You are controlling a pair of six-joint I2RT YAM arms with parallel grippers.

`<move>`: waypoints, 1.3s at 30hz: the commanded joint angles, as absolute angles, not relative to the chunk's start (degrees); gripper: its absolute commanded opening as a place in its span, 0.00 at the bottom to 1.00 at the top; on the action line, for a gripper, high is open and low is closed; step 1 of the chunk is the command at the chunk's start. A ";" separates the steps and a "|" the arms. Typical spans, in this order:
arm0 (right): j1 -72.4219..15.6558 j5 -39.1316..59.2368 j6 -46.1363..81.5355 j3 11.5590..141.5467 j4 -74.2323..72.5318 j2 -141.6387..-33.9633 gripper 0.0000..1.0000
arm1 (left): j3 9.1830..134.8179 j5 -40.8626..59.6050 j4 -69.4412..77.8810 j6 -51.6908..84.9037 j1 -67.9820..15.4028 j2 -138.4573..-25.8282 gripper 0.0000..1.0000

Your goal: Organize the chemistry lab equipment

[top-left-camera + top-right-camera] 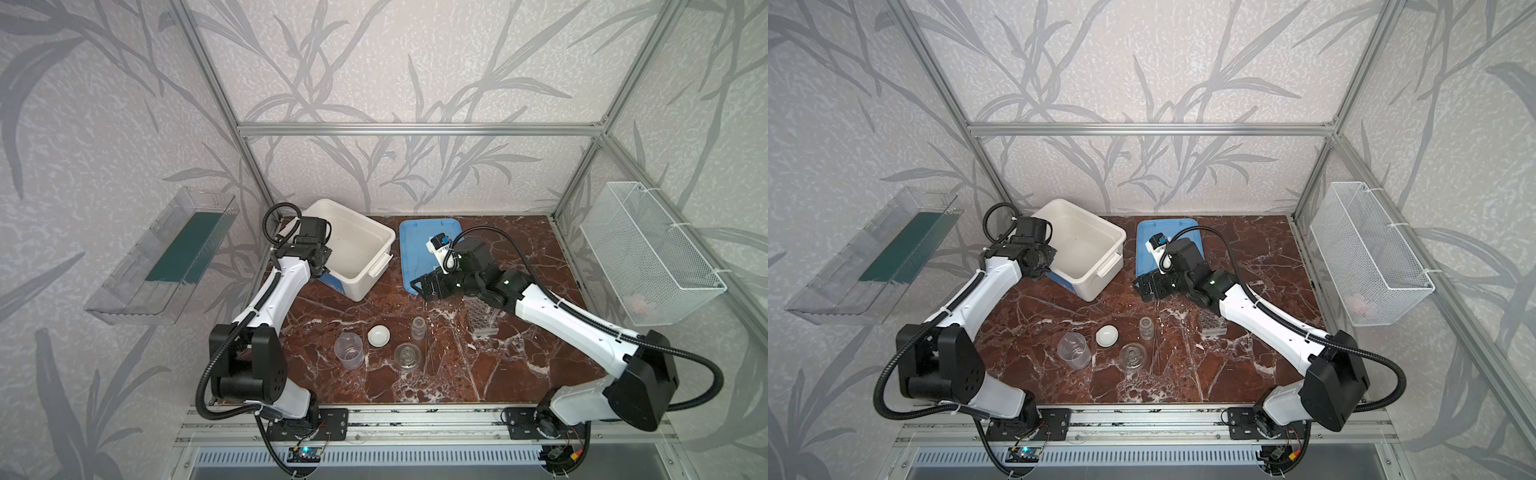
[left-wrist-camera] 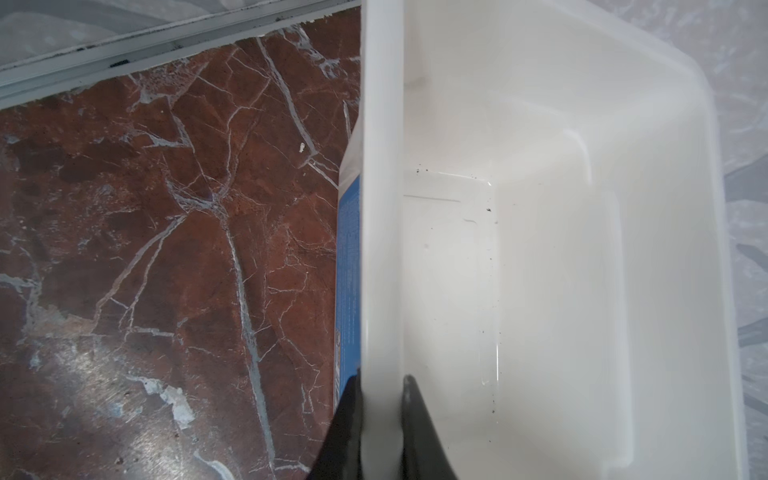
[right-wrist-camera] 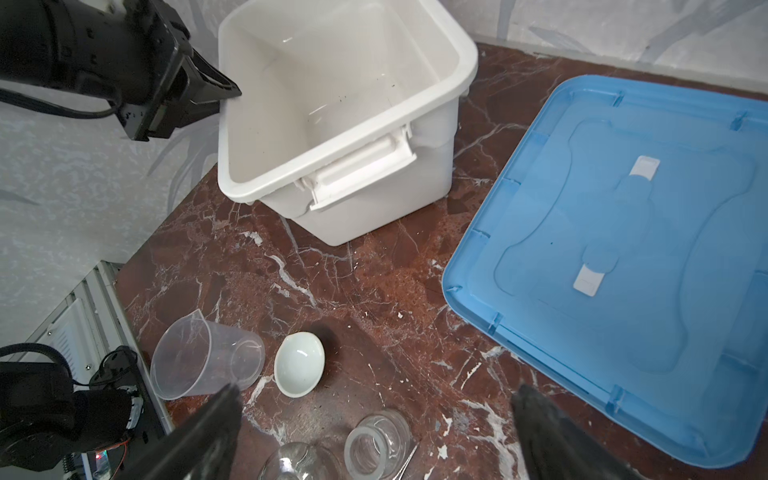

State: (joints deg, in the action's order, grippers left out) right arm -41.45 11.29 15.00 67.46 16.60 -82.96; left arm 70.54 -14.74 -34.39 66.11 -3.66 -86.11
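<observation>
The white tub [image 3: 374,216], one, is being kept at the far left of the worktop [image 1: 478,374], open and empty. Its rim is being clamped by the left tool [image 2: 382,386], with one finger inside the wall and one outside. The blue lid [image 3: 623,249], one, is being left flat on the worktop just beside the tub. The right tool [image 3: 378,392] is being held empty with its jaws wide apart, above bare worktop between the lid and the glassware. The clear multi-hole rack [image 1: 484,322], one, is being partly hidden by the right arm. It is being judged stiff and light, best taken across its narrow sides. The small clear beaker [image 3: 203,357], one, is being judged thin-walled and light, easily tipped, best pinched at the rim. The round glass vessel [image 3: 299,461] and the clear jar [image 3: 376,444], one each, are being noted close together. They are being judged hard, slippery and breakable, to be taken at the neck with a gentle close. The white domed dish [image 3: 299,363], one, just beside the beaker, is being judged smooth and shallow, to be gripped over its edge. The thin rods [image 1: 430,353], beside the jar, are being found too fine to count. No blue-capped tubes are being made out.
</observation>
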 commanded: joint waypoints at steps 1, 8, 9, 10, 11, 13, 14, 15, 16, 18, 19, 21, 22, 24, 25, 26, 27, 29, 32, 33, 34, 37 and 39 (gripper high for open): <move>-42.21 12.43 15.82 69.03 15.07 -83.90 1.00 | 69.61 -17.73 -29.62 76.01 -4.36 -84.10 0.14; -42.28 11.53 15.72 69.31 15.24 -84.55 1.00 | 69.26 -26.40 -29.84 85.74 -10.20 -82.89 0.18; -42.28 11.51 15.74 69.17 15.27 -84.55 1.00 | 68.43 -26.51 -28.17 86.56 -10.57 -82.74 0.19; -42.28 11.51 15.73 69.12 15.26 -84.55 1.00 | 67.67 -26.62 -26.65 87.81 -11.00 -82.91 0.19; -42.28 11.44 15.75 69.09 15.37 -84.55 1.00 | 67.29 -27.33 -25.70 88.86 -11.77 -83.26 0.19; -42.29 11.14 15.41 69.14 15.70 -84.47 1.00 | 67.31 -28.12 -24.74 89.48 -13.05 -84.26 0.20; -42.28 10.92 15.15 69.26 16.09 -84.40 1.00 | 67.20 -28.79 -24.83 90.18 -13.64 -84.57 0.21; -42.32 10.68 14.99 69.21 16.30 -84.25 1.00 | 66.84 -29.72 -24.54 90.44 -14.16 -84.47 0.21; -42.28 10.28 14.81 69.15 16.36 -84.04 1.00 | 66.34 -31.35 -24.14 90.61 -14.85 -84.14 0.21; -42.28 9.78 14.56 68.82 16.29 -83.55 1.00 | 65.80 -33.37 -24.24 90.84 -15.79 -83.37 0.25; -42.28 9.54 14.42 68.65 16.33 -83.35 1.00 | 65.36 -33.71 -23.79 90.56 -16.20 -82.81 0.29; -42.28 9.02 14.16 68.36 16.28 -83.08 1.00 | 64.48 -34.00 -21.59 88.67 -17.12 -82.01 0.36; -42.28 8.76 14.07 68.17 16.22 -82.98 1.00 | 64.35 -33.71 -21.19 87.94 -17.60 -81.92 0.37; -42.28 8.50 13.98 67.95 16.08 -82.80 1.00 | 64.01 -32.08 -20.69 86.88 -18.02 -82.23 0.38; -42.29 8.44 13.99 67.85 16.07 -82.64 1.00 | 63.67 -30.84 -20.48 86.71 -18.10 -82.19 0.39; -42.28 8.36 13.98 67.65 16.06 -82.45 1.00 | 63.09 -29.44 -20.02 86.57 -18.10 -82.09 0.40; -42.28 8.19 14.01 67.44 15.91 -82.12 1.00 | 62.47 -28.23 -19.10 86.13 -18.38 -81.95 0.41; -42.25 7.76 14.01 66.75 15.58 -81.45 1.00 | 61.64 -25.89 -18.58 85.90 -19.94 -81.45 0.44; -42.28 6.81 13.81 65.76 15.02 -80.62 1.00 | 61.80 -26.15 -17.66 84.52 -23.51 -81.19 0.48; -42.32 6.58 13.71 65.66 15.03 -80.45 1.00 | 62.08 -25.95 -17.31 84.38 -24.19 -81.49 0.49; -42.29 6.42 13.66 65.44 15.01 -80.27 1.00 | 62.51 -25.50 -16.74 84.00 -24.88 -81.89 0.51; -42.28 6.34 13.62 65.11 15.29 -79.68 1.00 | 64.08 -24.79 -15.99 83.23 -26.02 -83.71 0.52; -42.28 6.08 13.60 64.70 15.21 -79.13 1.00 | 64.78 -23.82 -15.38 83.11 -27.17 -85.11 0.52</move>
State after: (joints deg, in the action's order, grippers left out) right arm -42.02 7.14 14.37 65.69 16.08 -81.19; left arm 62.63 -24.47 -17.34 84.07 -26.33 -83.61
